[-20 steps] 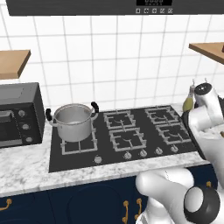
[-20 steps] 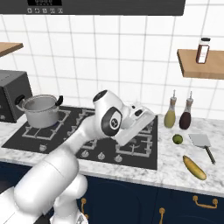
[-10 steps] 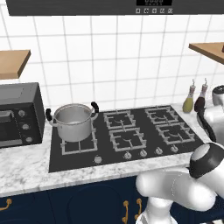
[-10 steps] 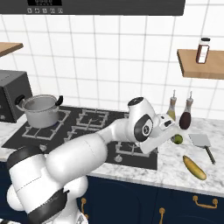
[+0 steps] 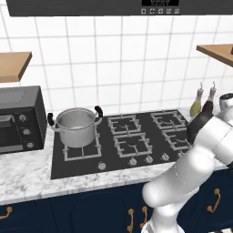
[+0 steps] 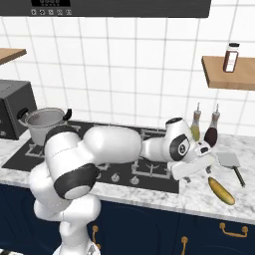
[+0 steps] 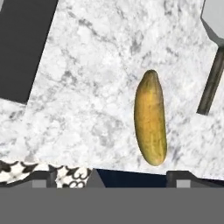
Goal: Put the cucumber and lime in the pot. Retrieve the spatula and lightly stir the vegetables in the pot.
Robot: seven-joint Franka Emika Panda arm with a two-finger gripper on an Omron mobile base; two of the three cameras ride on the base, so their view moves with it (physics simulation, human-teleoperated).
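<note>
Marble table runs along the kitchen wall, and from my seat the job looks barely begun. At the far left the pot [image 5: 76, 127] sits on the hob's left burner; as far as I can see into it, it holds nothing, so neither vegetable is in yet. Moving right past the burners, my arm reaches across to the table's right end, where the hand [image 6: 191, 167] hangs low above the marble, just left of the cucumber [image 6: 221, 191]. In the hand view the cucumber [image 7: 150, 117] lies flat near the table's front edge, apart from everything, a little right of centre. My fingers are spread as wide as they go and hold nothing. Right of the cucumber lies the spatula [image 6: 231, 163], its grey blade toward the wall and its dark handle pointing at the front edge, untouched. I cannot pick out the lime now; I judge the hand is covering it.

So all is left: cucumber, lime, then spatula and stirring.

Against the earlier frames, the arm has swung from over the middle burners out to the right end and dropped toward the cucumber. The fingers have stayed fully open throughout. Pot, cucumber and spatula have not moved.
</note>
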